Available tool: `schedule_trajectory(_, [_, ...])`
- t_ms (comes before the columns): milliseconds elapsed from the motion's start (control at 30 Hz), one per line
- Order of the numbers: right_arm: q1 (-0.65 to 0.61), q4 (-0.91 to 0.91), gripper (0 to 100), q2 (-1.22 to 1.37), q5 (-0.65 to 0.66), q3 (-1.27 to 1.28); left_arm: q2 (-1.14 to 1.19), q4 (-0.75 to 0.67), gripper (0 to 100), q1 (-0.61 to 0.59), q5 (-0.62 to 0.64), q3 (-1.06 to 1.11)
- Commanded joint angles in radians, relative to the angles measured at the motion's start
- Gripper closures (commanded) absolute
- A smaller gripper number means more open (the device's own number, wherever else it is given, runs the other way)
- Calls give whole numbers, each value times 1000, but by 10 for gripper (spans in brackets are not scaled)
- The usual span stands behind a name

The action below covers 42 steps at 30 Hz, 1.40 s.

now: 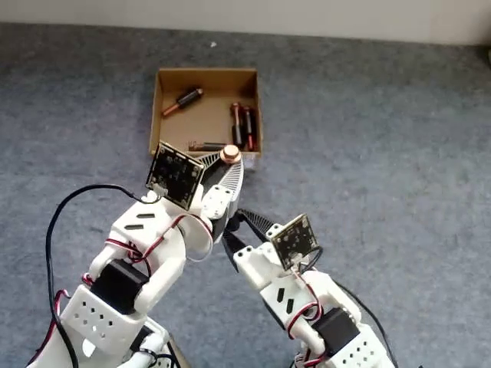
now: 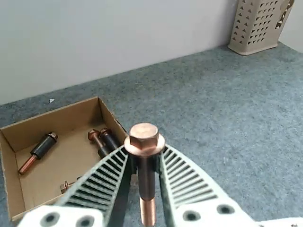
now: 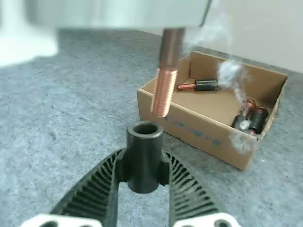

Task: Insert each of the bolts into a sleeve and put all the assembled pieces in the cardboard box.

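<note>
My left gripper (image 2: 144,163) is shut on a copper bolt (image 2: 146,175), held upright with its hex head (image 1: 229,155) on top, just in front of the cardboard box (image 1: 165,80). My right gripper (image 3: 142,165) is shut on a black sleeve (image 3: 142,156), upright with its bore facing up. The bolt's threaded tip (image 3: 164,94) hangs a little above the sleeve's mouth, slightly off to one side. In the high view the right gripper (image 1: 232,232) sits under the left arm's jaws. Several assembled pieces (image 1: 242,124) lie in the box.
Grey carpet covers the whole work area, with free room to the right of the box and left of the arms. A perforated beige basket (image 2: 259,23) stands far off by the wall. A black cable (image 1: 65,211) loops beside the left arm.
</note>
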Motion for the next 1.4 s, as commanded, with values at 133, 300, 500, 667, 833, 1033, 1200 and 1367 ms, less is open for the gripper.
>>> schedule_trajectory(133, [-13,-1,994,-27,18,110,-18,-34,995,13,8,-19])
schedule_trajectory(300, [-8,-4,994,-27,17,110,-88,-29,995,19,8,-18])
schedule_trajectory(500, [-12,-7,994,-28,15,111,-292,23,995,42,9,25])
schedule_trajectory(667, [-12,-7,994,-28,15,110,-340,21,994,125,9,108])
schedule_trajectory(833, [-8,-7,994,-30,15,110,-341,21,994,131,9,147])
schedule_trajectory(1033, [-8,-7,994,-30,15,108,-348,21,994,130,9,180])
schedule_trajectory(1200, [-7,-7,994,-30,15,108,-348,43,994,101,9,180])
schedule_trajectory(1367, [-7,-7,994,-30,15,108,-348,43,994,36,9,177])
